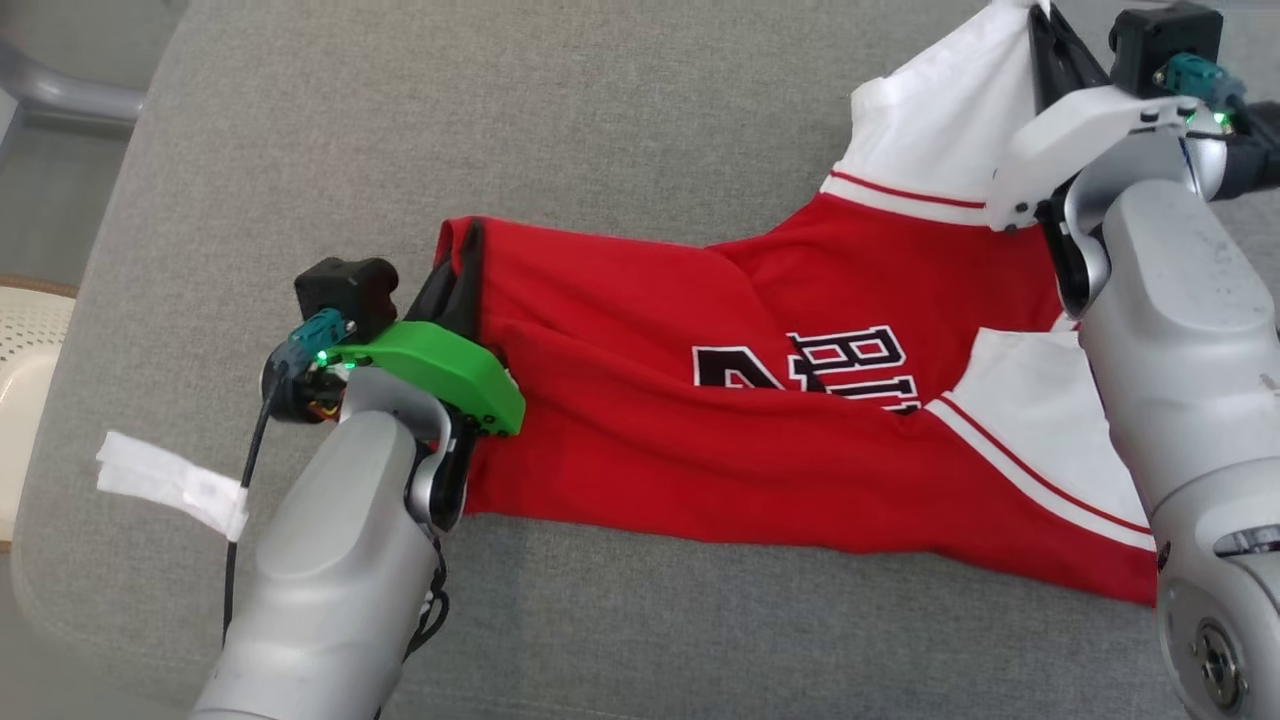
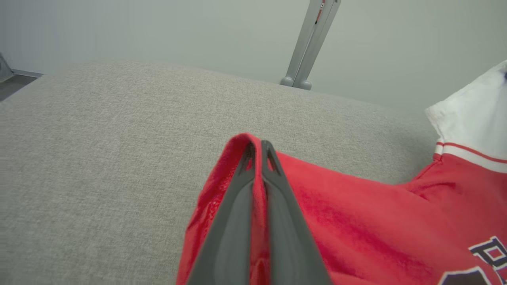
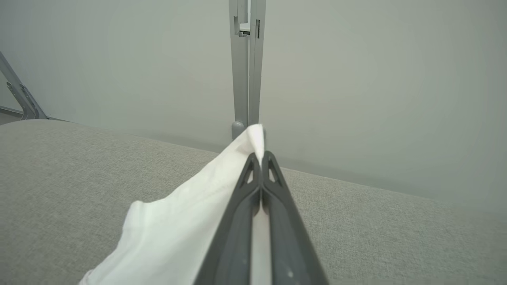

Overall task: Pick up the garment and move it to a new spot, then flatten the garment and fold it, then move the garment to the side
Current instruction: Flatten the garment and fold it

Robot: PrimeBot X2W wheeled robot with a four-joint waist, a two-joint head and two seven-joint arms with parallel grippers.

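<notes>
The garment (image 1: 720,400) is a red jersey with white sleeves and black lettering, spread across a grey cushioned surface (image 1: 600,120). My left gripper (image 1: 458,262) is shut on the garment's red hem corner at its left end; the left wrist view shows red cloth (image 2: 356,221) pinched between the dark fingers (image 2: 229,221) of that gripper (image 2: 258,147). My right gripper (image 1: 1040,20) is shut on the white sleeve (image 1: 930,120) at the top right. Seen from the right wrist, the white cloth (image 3: 186,229) sticks out past the closed tips of the right gripper (image 3: 259,158).
A white strip of tape or label (image 1: 170,482) lies on the cushion by my left forearm. The cushion's left edge (image 1: 90,300) drops off toward a pale chair (image 1: 30,360). A grey metal post (image 3: 246,67) stands behind the far edge.
</notes>
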